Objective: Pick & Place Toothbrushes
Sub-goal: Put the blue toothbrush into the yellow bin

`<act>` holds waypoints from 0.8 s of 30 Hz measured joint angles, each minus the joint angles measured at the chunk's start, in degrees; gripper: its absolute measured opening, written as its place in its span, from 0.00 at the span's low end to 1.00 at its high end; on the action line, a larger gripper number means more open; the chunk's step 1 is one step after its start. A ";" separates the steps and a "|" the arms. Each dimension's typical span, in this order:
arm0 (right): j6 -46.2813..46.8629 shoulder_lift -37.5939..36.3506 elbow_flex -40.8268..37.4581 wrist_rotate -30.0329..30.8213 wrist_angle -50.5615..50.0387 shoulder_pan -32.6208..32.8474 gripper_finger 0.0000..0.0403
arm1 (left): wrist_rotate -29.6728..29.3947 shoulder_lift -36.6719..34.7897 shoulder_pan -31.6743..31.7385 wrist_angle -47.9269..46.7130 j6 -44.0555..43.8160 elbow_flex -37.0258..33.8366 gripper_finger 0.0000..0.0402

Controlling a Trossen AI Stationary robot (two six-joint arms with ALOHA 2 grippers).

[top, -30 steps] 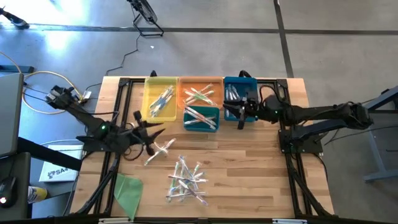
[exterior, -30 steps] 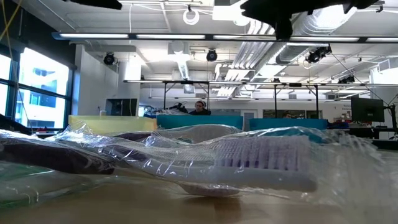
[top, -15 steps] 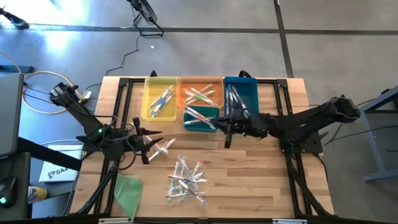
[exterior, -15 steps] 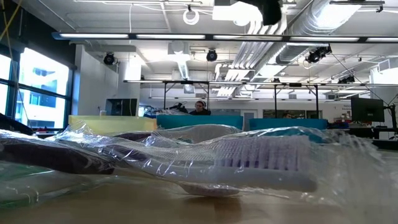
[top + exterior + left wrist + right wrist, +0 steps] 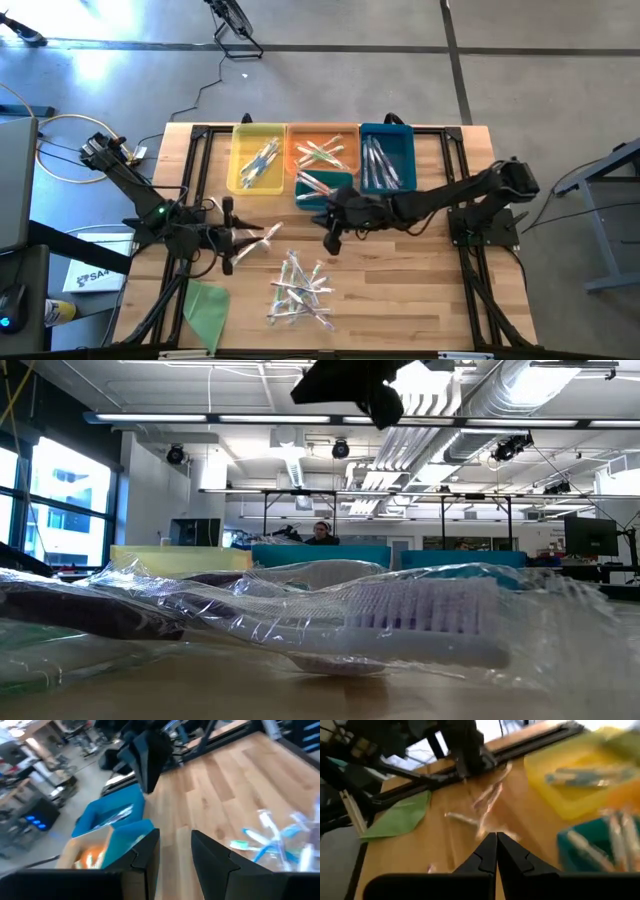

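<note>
Clear-wrapped toothbrushes (image 5: 298, 290) lie heaped on the pale wooden table (image 5: 400, 280) just below and beside the right gripper (image 5: 329, 238), whose fingers are pressed together on nothing, while the left gripper (image 5: 236, 240), fingers part-spread, holds nothing. The step in hand appears to be a return for another pick, with the yellow bin (image 5: 258, 158), orange bin (image 5: 322, 150) and blue bin (image 5: 388, 157) behind the right gripper already holding brushes; next it must spread its fingers and descend over the heap. A green sheet (image 5: 208, 305) lies near the left arm, and beyond the table stretches a grey-floored workshop with ceiling ducts.
</note>
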 joint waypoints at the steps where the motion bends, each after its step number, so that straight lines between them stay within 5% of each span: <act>1: 1.23 0.59 -0.02 -1.06 -0.11 0.05 0.01 | 1.25 0.00 0.02 0.00 0.02 0.00 0.27; 12: 2.57 7.51 -0.02 -12.59 0.76 1.09 0.01 | 5.68 0.02 0.02 -0.39 0.21 0.00 0.27; 18: 2.61 12.28 -0.02 -13.46 5.88 1.03 0.01 | 5.68 0.02 0.02 -0.44 0.21 0.00 0.27; 24: 2.24 15.10 -0.02 -14.85 6.90 1.05 0.14 | 5.09 0.02 0.02 -0.42 0.21 0.00 0.27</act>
